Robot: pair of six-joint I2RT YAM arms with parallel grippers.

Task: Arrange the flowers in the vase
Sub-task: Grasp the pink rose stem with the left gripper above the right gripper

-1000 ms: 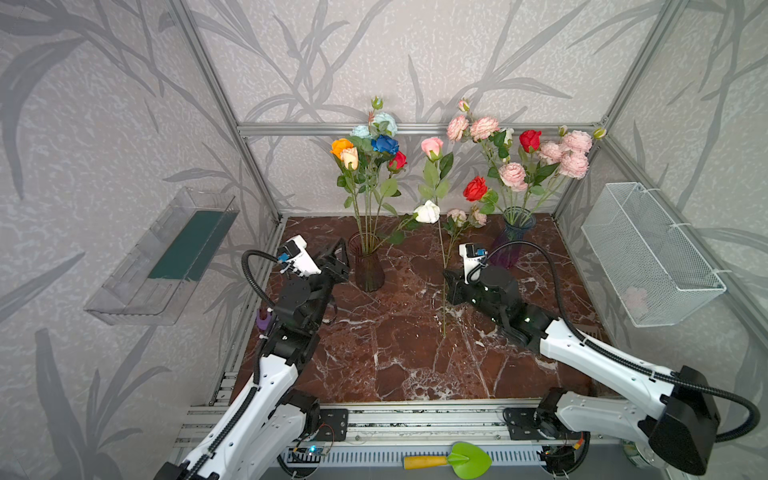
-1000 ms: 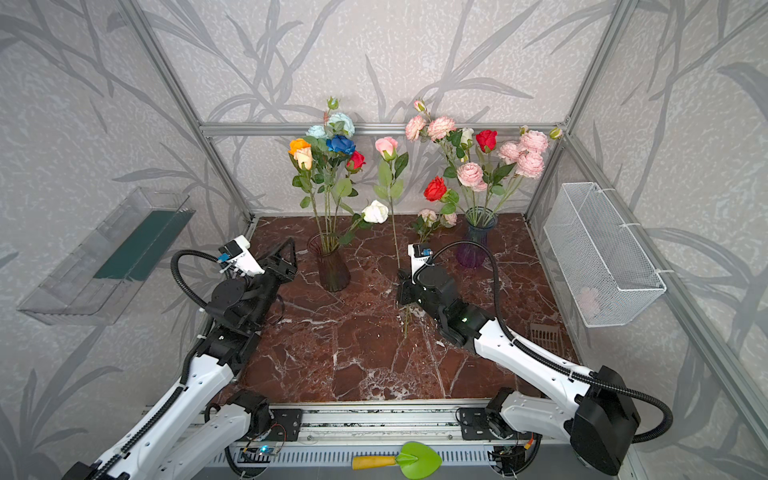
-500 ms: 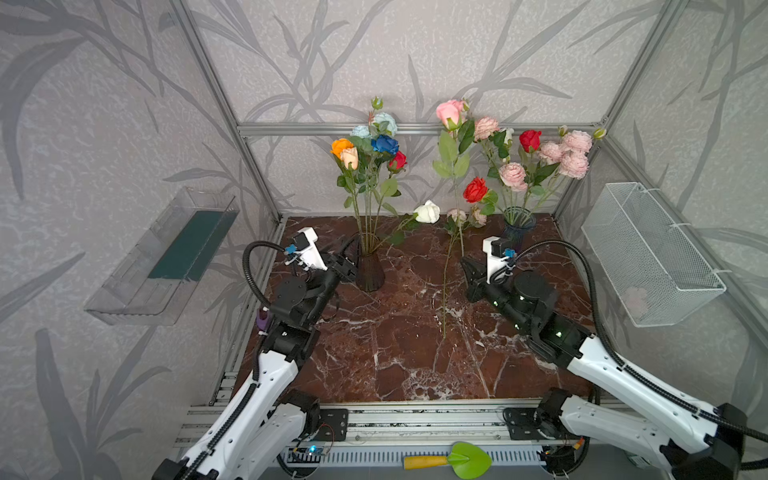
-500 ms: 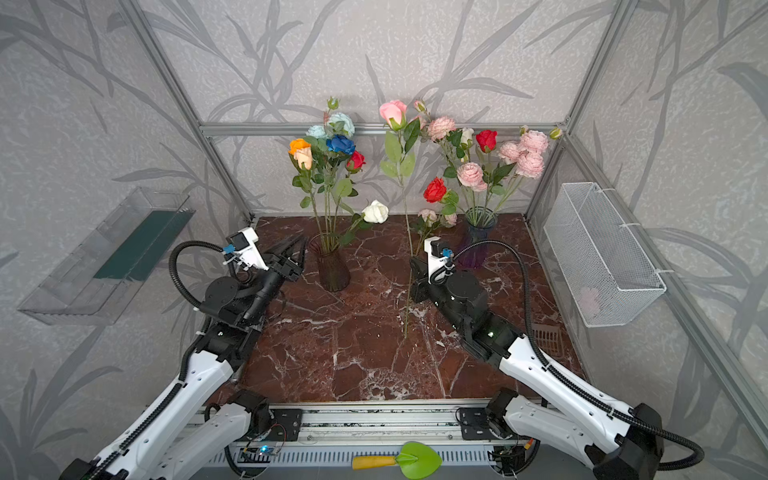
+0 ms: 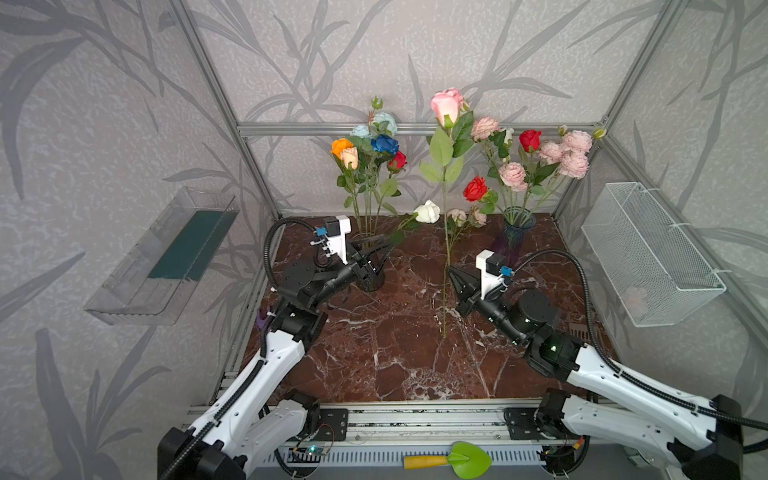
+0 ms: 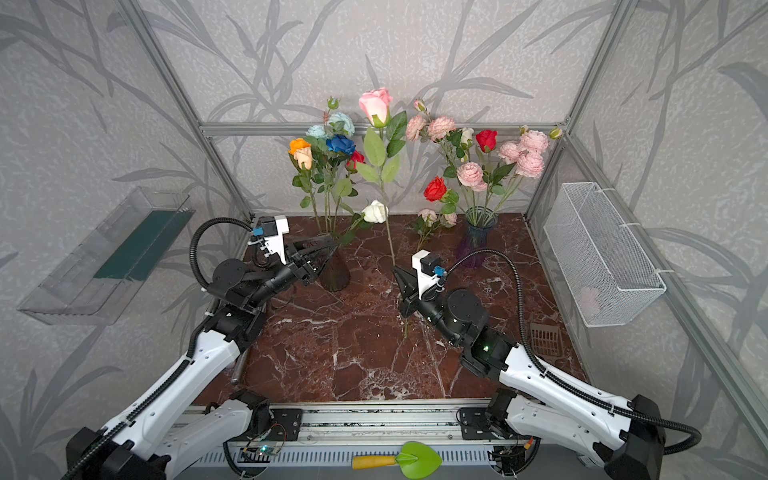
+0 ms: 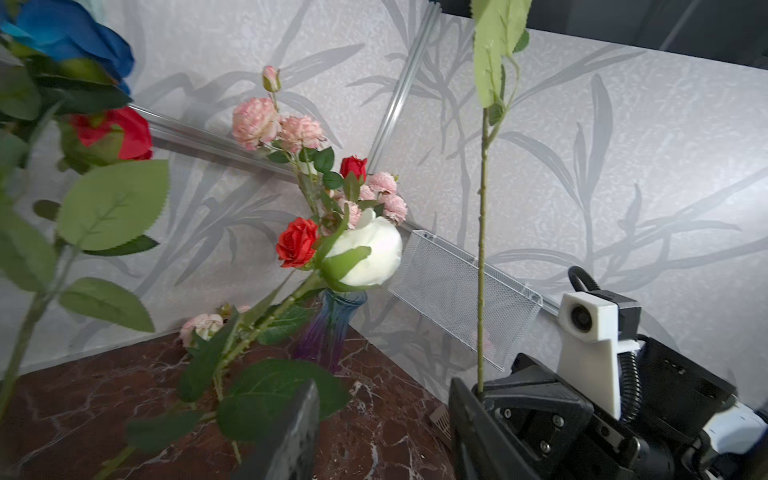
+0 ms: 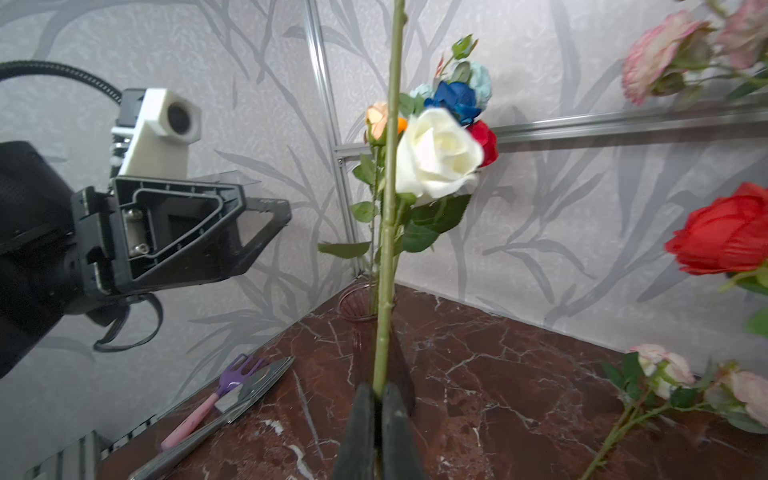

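Note:
My right gripper (image 5: pixel 454 277) (image 6: pixel 400 279) (image 8: pixel 377 401) is shut on the lower stem of a pink rose (image 5: pixel 445 104) (image 6: pixel 376 106), held upright over the middle of the table. A dark vase (image 5: pixel 372 278) (image 6: pixel 334 274) holds orange, blue, pale-blue, red and white flowers (image 5: pixel 374 145). My left gripper (image 5: pixel 386 245) (image 6: pixel 328 247) (image 7: pixel 378 432) hovers open by that vase's rim, nothing between its fingers. A blue glass vase (image 5: pixel 513 237) (image 7: pixel 332 328) at the back right holds frilly pink and red blooms (image 5: pixel 561 153). A pink sprig (image 5: pixel 457 216) (image 8: pixel 665 370) lies on the table.
A white wire basket (image 5: pixel 648 249) hangs on the right wall and a clear shelf (image 5: pixel 166 257) on the left wall. A purple fork and a metal trowel (image 8: pixel 232 386) lie at the table's left edge. A green trowel (image 5: pixel 469 460) rests on the front rail.
My right gripper has lifted the pink rose, so its bloom now stands above the back rail. My left gripper has moved right to the dark vase's rim, still open.

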